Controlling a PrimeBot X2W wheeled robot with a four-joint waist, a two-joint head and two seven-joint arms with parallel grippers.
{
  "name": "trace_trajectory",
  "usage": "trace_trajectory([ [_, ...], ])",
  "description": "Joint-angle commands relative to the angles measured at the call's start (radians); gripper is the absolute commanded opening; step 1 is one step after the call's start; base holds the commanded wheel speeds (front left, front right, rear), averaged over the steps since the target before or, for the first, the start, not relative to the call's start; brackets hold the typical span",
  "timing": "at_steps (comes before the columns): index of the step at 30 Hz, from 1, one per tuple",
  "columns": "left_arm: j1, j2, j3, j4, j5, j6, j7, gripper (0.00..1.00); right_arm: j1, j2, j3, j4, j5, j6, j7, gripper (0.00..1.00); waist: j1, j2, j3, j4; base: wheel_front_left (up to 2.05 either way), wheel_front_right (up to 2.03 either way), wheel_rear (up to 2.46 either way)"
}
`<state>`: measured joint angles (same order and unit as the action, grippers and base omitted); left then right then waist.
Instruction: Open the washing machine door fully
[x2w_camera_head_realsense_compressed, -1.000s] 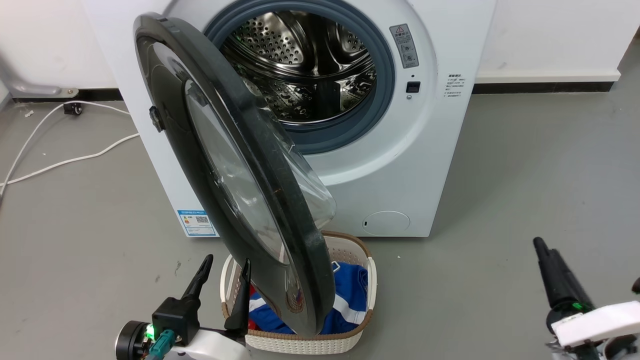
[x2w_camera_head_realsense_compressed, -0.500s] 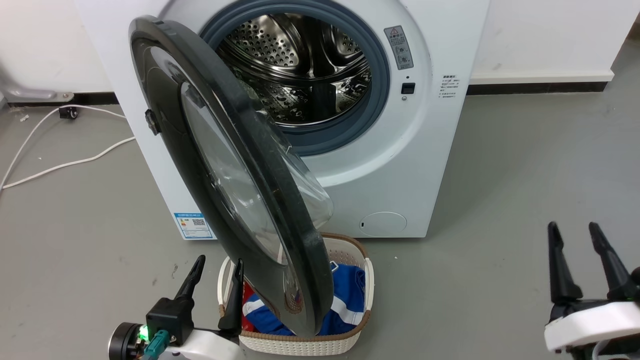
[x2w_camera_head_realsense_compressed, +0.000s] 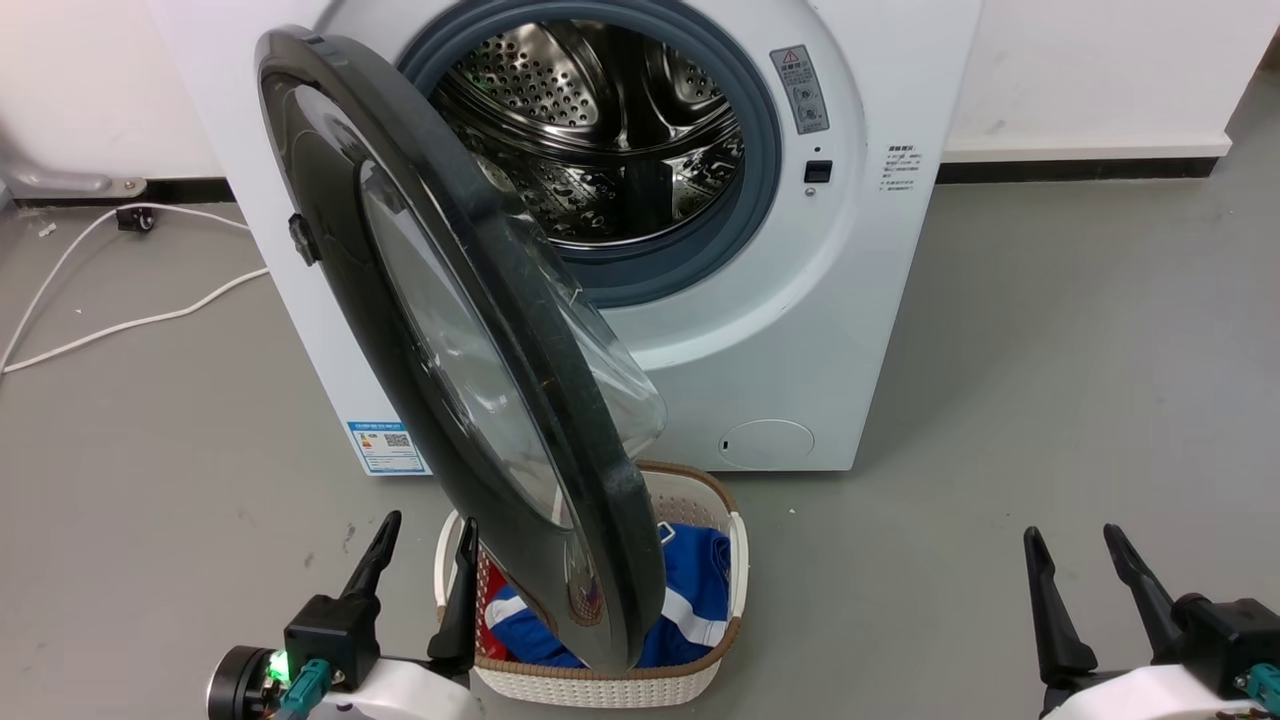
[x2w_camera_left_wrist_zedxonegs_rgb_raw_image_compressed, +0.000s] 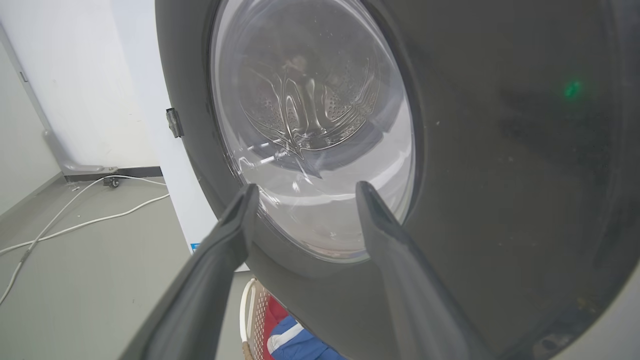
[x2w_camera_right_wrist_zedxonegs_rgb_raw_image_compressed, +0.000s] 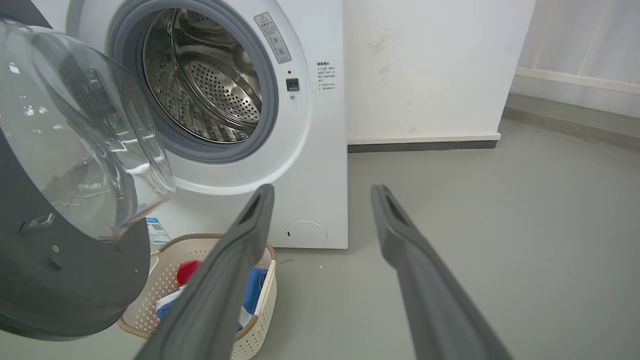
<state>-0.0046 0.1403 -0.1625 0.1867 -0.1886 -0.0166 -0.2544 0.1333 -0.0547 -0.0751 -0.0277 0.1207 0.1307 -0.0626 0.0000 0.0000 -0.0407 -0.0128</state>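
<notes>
While left fingers (x2w_camera_head_realsense_compressed: 458, 600) gape, the washing machine door (x2w_camera_head_realsense_compressed: 460, 350) stands just beside.

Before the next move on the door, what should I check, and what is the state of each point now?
Washing machine door fully open: not ok, it stands only partway out.
Left end effector open and empty: ok.
Left end effector touching the door: cannot tell.
Right end effector open, apart from the door: ok.
Basket clear of the door's lower edge: cannot tell.
</notes>
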Motion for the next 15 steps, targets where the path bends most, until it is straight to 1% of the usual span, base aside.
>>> trace_trajectory([
  [1, -0.001, 0.003, -0.002, 0.0, -0.005, 0.005, 0.001, 1.0, 0.005, 0.005, 0.001, 0.008, -0.002, 0.0, -0.009, 1.0, 0.0, 0.0, 0.0, -0.002, 0.0, 0.0, 0.0],
  [12, -0.003, 0.007, -0.005, 0.002, -0.018, 0.015, 0.008, 1.0, -0.007, 0.006, 0.011, 0.007, -0.007, 0.0, -0.016, 1.0, 0.0, 0.0, 0.002, -0.01, 0.0, 0.0, 0.0],
  [13, -0.003, 0.008, -0.005, 0.003, -0.017, 0.016, 0.009, 0.59, -0.007, 0.006, 0.012, 0.006, -0.006, 0.0, -0.016, 1.0, 0.0, 0.0, 0.002, -0.01, 0.0, 0.0, 0.0],
  [14, -0.003, 0.008, -0.005, 0.003, -0.017, 0.016, 0.009, 0.59, -0.007, 0.006, 0.012, 0.006, -0.006, 0.0, -0.016, 1.0, 0.0, 0.0, 0.002, -0.01, 0.0, 0.0, 0.0],
  [15, -0.004, 0.008, -0.006, 0.003, -0.019, 0.014, 0.011, 0.13, -0.007, 0.006, 0.014, 0.005, -0.005, 0.0, -0.015, 1.0, 0.0, 0.0, 0.001, -0.011, 0.0, 0.0, 0.0],
])
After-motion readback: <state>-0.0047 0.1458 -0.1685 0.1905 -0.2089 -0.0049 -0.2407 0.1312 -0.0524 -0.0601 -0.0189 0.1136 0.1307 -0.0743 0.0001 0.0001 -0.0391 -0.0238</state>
